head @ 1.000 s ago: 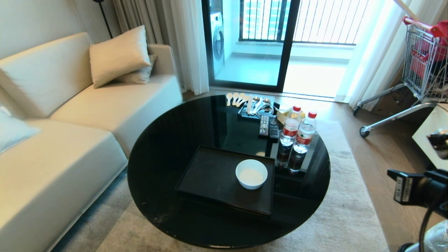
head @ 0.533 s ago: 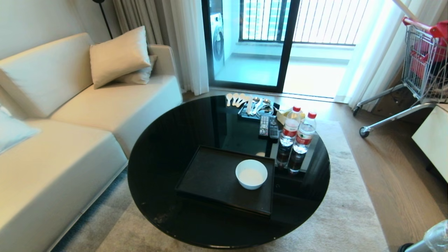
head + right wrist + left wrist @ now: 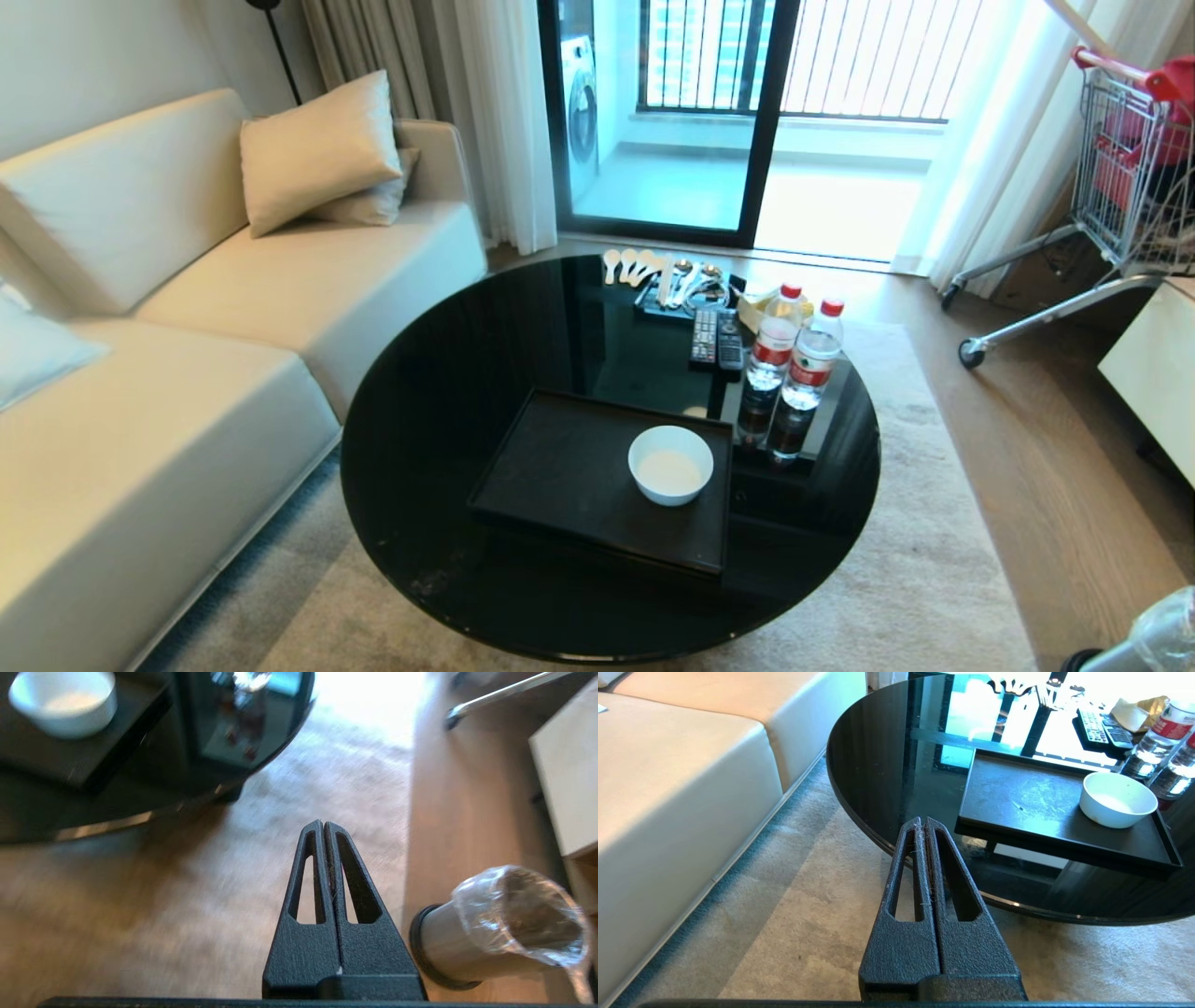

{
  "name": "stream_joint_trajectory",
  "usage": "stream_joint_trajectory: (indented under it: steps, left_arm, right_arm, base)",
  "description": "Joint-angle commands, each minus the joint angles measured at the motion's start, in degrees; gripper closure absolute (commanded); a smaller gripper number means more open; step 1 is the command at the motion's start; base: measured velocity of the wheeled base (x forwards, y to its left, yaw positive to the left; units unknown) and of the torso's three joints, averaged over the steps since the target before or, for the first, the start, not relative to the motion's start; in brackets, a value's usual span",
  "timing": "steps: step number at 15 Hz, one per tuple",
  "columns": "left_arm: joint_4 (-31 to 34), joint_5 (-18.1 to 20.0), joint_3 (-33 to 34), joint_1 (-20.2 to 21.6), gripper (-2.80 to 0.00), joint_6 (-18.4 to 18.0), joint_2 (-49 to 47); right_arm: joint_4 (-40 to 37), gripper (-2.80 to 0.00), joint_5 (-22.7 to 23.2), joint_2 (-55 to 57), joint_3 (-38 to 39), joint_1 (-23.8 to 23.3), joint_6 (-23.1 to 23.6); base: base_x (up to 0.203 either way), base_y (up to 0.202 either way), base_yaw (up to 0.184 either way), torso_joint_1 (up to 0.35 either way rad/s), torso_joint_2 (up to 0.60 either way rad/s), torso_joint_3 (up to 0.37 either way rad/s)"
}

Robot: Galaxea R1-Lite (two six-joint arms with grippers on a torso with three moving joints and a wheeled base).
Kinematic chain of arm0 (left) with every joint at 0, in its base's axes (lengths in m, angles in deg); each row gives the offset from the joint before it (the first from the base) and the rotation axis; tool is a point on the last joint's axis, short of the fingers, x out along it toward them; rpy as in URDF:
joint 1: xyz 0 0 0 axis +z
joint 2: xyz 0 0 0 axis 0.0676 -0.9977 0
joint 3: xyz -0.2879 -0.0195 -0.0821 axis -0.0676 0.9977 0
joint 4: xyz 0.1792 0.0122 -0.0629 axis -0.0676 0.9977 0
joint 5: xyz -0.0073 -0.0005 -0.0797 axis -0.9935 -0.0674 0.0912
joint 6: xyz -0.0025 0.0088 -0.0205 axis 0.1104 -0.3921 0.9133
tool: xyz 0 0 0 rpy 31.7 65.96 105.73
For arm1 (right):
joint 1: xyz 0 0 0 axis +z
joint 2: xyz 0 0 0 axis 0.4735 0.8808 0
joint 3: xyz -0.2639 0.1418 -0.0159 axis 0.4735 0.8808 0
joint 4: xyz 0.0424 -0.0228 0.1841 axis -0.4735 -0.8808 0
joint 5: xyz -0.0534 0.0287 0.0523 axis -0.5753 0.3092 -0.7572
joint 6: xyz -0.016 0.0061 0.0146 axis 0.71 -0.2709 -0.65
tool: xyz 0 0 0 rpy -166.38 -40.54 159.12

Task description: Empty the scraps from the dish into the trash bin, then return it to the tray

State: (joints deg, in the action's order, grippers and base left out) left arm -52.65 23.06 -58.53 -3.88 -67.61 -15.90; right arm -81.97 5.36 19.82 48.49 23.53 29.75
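Left gripper: clenched, empty, hanging low off the table's near-left edge, likely parked. One tray on the table, near side; one dish upright at its right end, no scraps visible inside, so the return looks done. Two water bottles just right of it. Right gripper: clenched, empty, over the floor. One trash bin at the far right, on the floor.

glossy black glass table; matt tray.
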Motion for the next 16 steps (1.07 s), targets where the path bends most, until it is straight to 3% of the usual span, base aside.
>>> stream_joint_trajectory:
  steps: [1, 6, 11, 16]
  left_arm:
    - [0.0, 0.0, 0.0, 0.0, 0.00, 0.1, 0.0]
    - [0.0, 0.0, 0.0, 0.0, 0.00, 0.1, 0.0]
    - [0.0, 0.0, 0.0, 0.0, 0.00, 0.1, 0.0]
    - [0.0, 0.0, 0.0, 0.0, 0.00, 0.1, 0.0]
  right_arm:
    - [-5.2, 0.00, 4.4, -0.5, 0.4, 0.0, 0.8]
    - [-5.8, 0.00, 4.6, 0.8, 0.2, 9.7, -0.1]
    - [-5.4, 0.00, 1.3, -0.8, 0.4, 9.2, -5.9]
    - [-9.6, 0.00, 1.2, 0.7, -1.1, 7.1, -6.2]
  base:
    - [0.000, 0.000, 0.000, 0.000, 0.00, 0.000]
    - [0.000, 0.000, 0.000, 0.000, 0.00, 0.000]
    - [0.000, 0.000, 0.000, 0.000, 0.00, 0.000]
    - [0.000, 0.000, 0.000, 0.000, 0.00, 0.000]
